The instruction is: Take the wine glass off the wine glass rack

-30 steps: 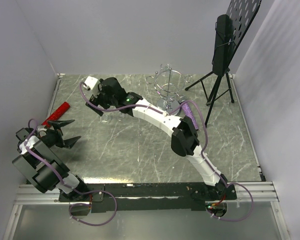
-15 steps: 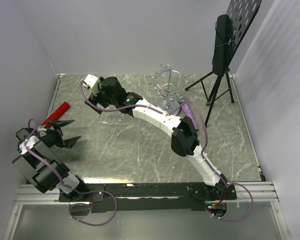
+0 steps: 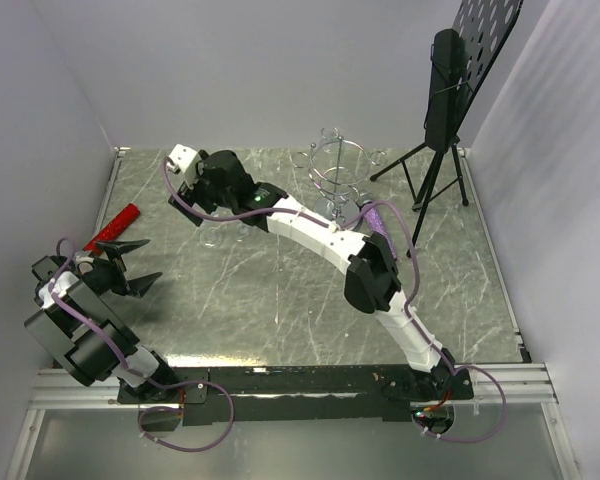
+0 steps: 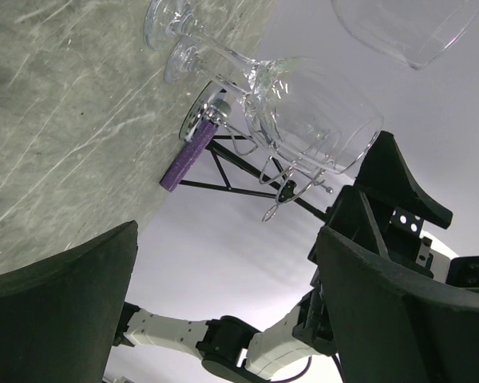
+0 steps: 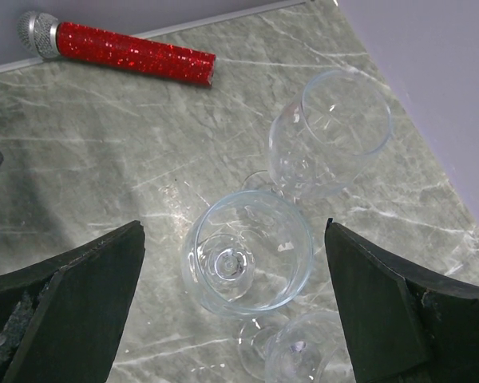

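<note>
Three clear wine glasses stand upright on the marble table. In the right wrist view, the middle wine glass is seen from above, between the wide-spread fingers of my right gripper, which is open and clear of it. A second glass stands beyond it and a third nearer. The chrome wine glass rack stands at the back; its wire loops look bare. My left gripper hovers open and empty at the left; its view shows the glasses from low down.
A red glitter microphone lies near the left wall. A purple stick lies by the rack's base. A black tripod stand with a perforated panel fills the back right corner. White walls close in three sides.
My right wrist has lifted slightly almost straight up above the glasses, jaws still wide. The left arm has not moved.
</note>
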Robot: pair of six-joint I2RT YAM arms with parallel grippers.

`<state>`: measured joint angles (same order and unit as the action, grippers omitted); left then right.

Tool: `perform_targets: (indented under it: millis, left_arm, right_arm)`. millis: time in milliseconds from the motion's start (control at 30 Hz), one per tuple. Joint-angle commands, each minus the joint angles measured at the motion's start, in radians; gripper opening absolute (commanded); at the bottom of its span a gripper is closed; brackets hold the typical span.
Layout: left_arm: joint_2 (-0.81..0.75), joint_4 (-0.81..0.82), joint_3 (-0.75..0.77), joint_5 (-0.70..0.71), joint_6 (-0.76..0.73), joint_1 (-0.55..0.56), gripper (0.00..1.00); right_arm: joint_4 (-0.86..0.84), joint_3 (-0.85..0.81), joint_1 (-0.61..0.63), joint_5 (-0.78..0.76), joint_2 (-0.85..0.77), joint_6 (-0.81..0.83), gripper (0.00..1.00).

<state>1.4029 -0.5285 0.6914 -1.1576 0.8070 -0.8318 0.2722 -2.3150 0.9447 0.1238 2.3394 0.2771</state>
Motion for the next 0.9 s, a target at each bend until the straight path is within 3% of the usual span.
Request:
perform_targets:
  millis: [0, 233, 433, 733, 867]
  left_arm:
    - [-0.036, -0.008, 0.023, -0.008, 0.001, -0.006, 0.96]
    - [-0.05, 0.004, 0.083, 0.024, 0.0, -0.006, 0.97]
    - [0.019, -0.169, 0.284, 0.114, -0.188, -0.006, 0.98]
    - [0.073, -0.361, 0.545, 0.378, -0.538, 0.017, 0.95]
    - [0.004, -0.314, 0.556, 0.505, -0.684, 0.017, 1.0]
  right_arm:
    - [-0.044, -0.015, 0.011, 0.002, -0.11, -0.019, 1.0]
    - [-0.018, 0.038, 0.017, -0.029, -0.207, -0.01, 1.0]
    - [0.041, 0.227, 0.006, -0.078, -0.418, 0.068, 1.0]
    - [0.151, 0.509, -0.242, -0.029, -0.77, 0.097, 0.97]
    - [0.112, 0.616, -0.303, -0.019, -0.847, 0.2, 0.91]
